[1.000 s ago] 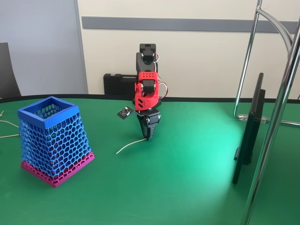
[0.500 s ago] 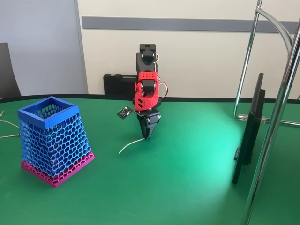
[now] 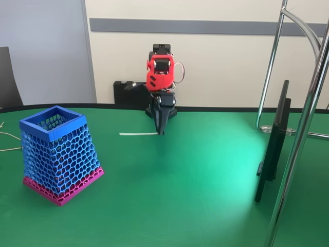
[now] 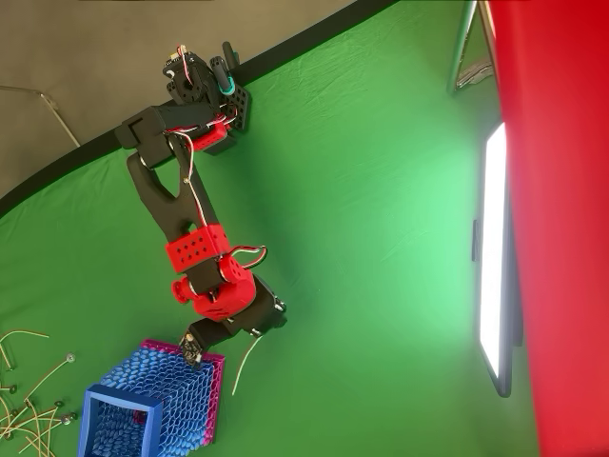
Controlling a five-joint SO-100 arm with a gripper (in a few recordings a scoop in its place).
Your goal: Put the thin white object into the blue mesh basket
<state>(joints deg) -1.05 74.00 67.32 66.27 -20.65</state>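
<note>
You see one arm, one basket (image 3: 57, 154) and one white cord (image 3: 139, 134) gripped by the arm. In the fixed view the gripper (image 3: 161, 129) sits at upper centre of the frame, fingers pointing down and pinched onto one end of the cord. The cord is lifted clear of the green tabletop (image 3: 195, 195); its long axis runs nearly level, the free end pointing toward the left of the frame. It is a slender, smooth strand, almost straight here.

In the overhead view the cord (image 4: 242, 366) runs lengthwise down the frame with a slight curve, just right of the basket (image 4: 152, 409), near it but not over its opening.

The basket stands at lower left of the fixed view: a tall, tapered square of blue honeycomb mesh with a solid blue rim and a magenta base band. It stands on the felt-like green surface, well apart from the gripper.

At lower left of the overhead view you see several loose pale wires (image 4: 29, 400) beside the basket.
</note>
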